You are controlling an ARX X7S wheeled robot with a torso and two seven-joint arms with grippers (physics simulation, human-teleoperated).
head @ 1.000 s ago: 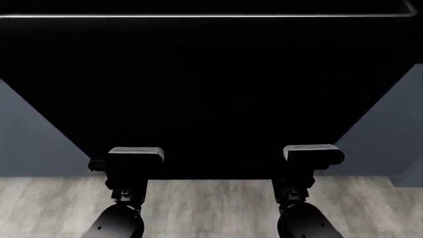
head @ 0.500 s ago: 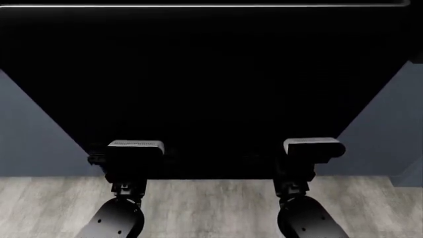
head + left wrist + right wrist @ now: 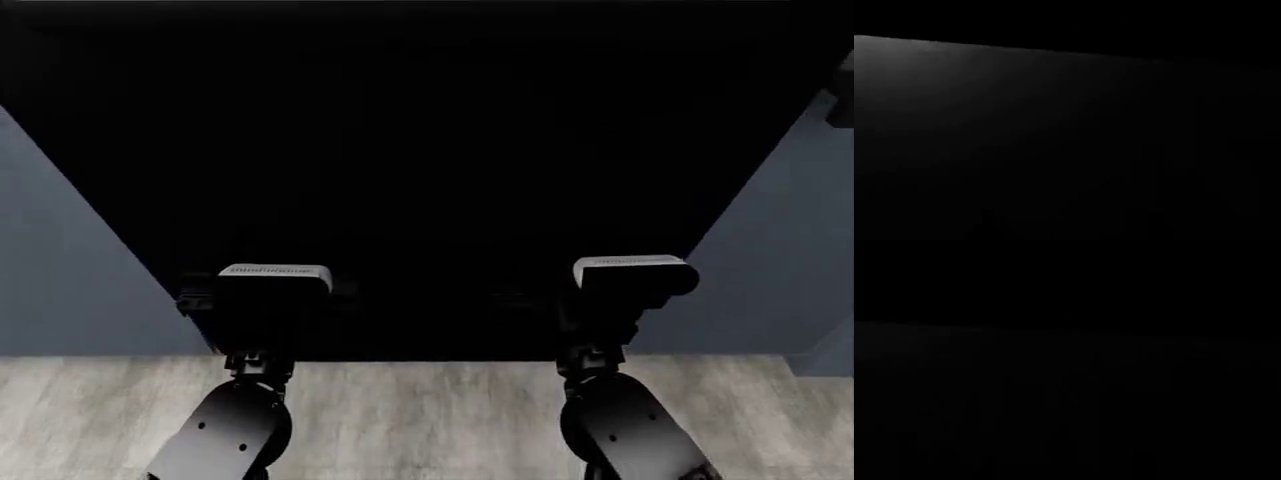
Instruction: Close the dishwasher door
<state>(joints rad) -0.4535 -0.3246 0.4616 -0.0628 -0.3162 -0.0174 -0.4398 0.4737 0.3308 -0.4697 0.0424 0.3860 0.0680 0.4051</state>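
Dishwasher door [image 3: 427,150] fills the head view from 9 to 3 o'clock, both arms up against its black panel, left gripper [image 3: 274,300] and right gripper [image 3: 627,295] lost in the dark so jaw state can't be told; closure looks partway, not confirmed; no containers visible.

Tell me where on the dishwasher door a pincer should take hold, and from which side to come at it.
No handle or graspable edge shows now: the dishwasher door fills the head view as a flat black panel, and both wrist views are almost black. A flat face gives nothing to pinch, so pushing probably suits better than gripping. Both arms already reach it from the robot's side, low on the panel; the left pincer and right pincer themselves are lost against the black.
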